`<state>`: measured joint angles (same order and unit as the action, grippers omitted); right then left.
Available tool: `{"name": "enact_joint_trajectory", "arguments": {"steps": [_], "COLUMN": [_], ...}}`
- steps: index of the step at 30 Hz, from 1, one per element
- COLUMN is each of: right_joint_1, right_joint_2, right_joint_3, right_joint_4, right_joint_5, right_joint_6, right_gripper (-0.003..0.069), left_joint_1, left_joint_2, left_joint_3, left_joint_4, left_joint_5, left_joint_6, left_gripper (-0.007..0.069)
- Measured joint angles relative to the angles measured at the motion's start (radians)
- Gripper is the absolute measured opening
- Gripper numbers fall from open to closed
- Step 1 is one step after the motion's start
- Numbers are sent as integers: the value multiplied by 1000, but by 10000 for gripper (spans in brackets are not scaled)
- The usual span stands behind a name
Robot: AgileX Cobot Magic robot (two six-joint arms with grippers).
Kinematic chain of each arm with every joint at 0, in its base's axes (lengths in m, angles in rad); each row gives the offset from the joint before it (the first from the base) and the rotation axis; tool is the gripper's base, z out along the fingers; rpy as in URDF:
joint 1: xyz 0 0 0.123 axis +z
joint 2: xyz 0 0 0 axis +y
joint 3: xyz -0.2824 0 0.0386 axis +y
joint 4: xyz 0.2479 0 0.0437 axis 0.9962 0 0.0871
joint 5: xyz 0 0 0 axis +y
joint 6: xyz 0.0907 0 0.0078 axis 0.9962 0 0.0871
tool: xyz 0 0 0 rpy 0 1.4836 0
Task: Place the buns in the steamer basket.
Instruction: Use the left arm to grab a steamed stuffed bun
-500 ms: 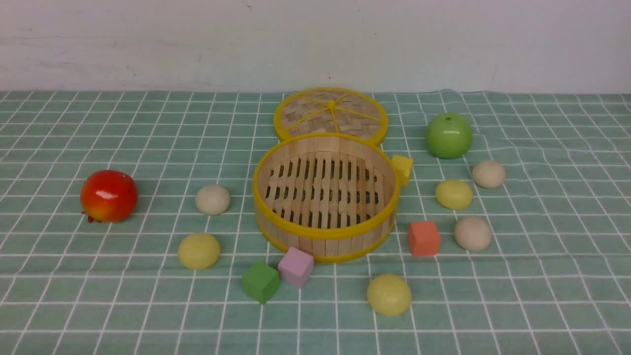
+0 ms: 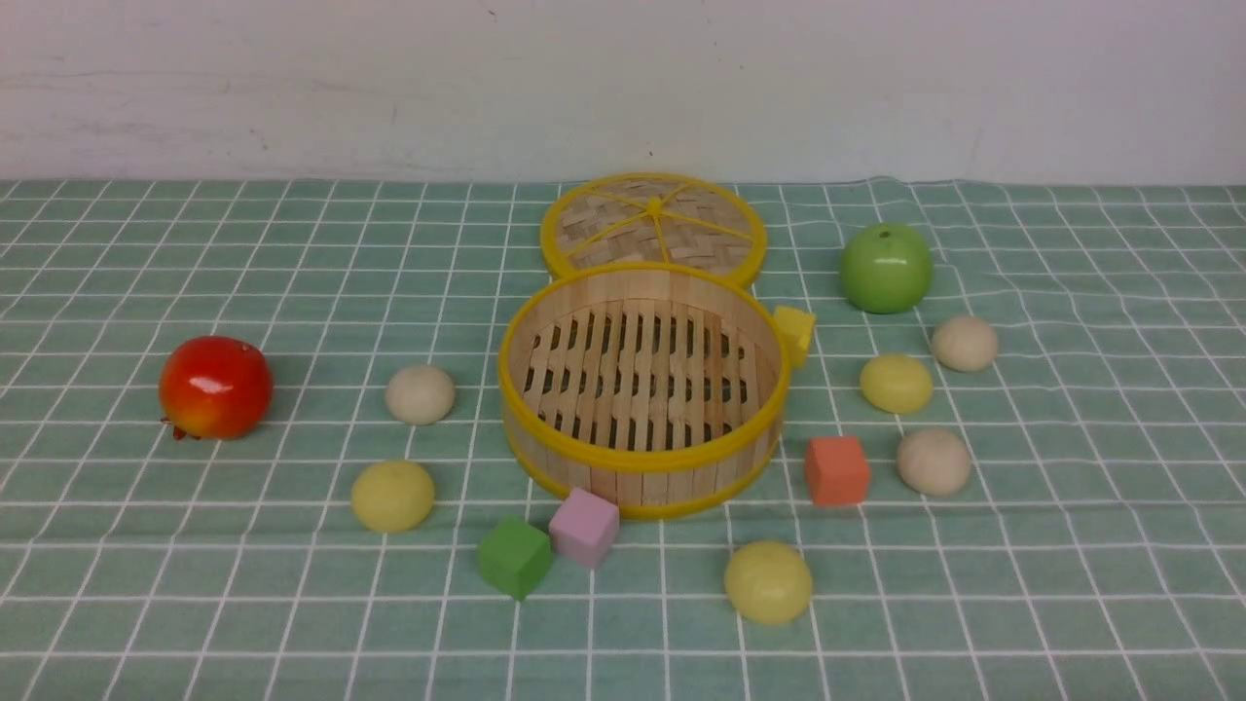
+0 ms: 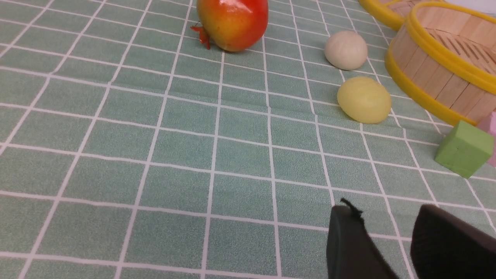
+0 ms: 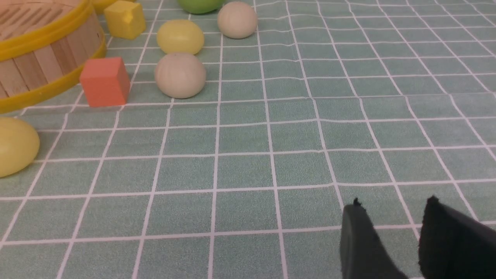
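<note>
The empty steamer basket (image 2: 642,465) stands mid-table. To its left lie a beige bun (image 2: 420,393) and a yellow bun (image 2: 392,495). To its right lie a yellow bun (image 2: 896,383) and two beige buns (image 2: 964,343) (image 2: 934,461). A yellow bun (image 2: 767,581) lies in front. Neither gripper shows in the front view. My left gripper (image 3: 387,217) is open and empty, low over the cloth, short of the left yellow bun (image 3: 363,100) and beige bun (image 3: 345,50). My right gripper (image 4: 393,209) is open and empty, well short of the nearest beige bun (image 4: 180,75).
The woven lid (image 2: 652,226) lies behind the basket. A green apple (image 2: 886,267) sits back right, a red fruit (image 2: 215,387) far left. Green (image 2: 513,556), pink (image 2: 583,526), orange (image 2: 836,470) and yellow (image 2: 794,331) cubes lie close around the basket.
</note>
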<state>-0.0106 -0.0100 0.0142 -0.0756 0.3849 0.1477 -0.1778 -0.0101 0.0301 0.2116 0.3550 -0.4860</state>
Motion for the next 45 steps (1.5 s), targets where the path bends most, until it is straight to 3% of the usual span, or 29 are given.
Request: {"name": "enact_joint_trajectory", "arguments": {"steps": [33, 45], "right_joint_1": [0, 0], "right_joint_2": [0, 0], "right_joint_3": [0, 0], "right_joint_4": [0, 0], "right_joint_5": [0, 0], "right_joint_6": [0, 0], "right_gripper": [239, 239], "left_joint_1": [0, 0], "left_joint_2": [0, 0], "left_joint_3": [0, 0], "left_joint_4": [26, 37], "left_joint_5": [-19, -457], "left_joint_6": [0, -34], "left_gripper": [238, 238]}}
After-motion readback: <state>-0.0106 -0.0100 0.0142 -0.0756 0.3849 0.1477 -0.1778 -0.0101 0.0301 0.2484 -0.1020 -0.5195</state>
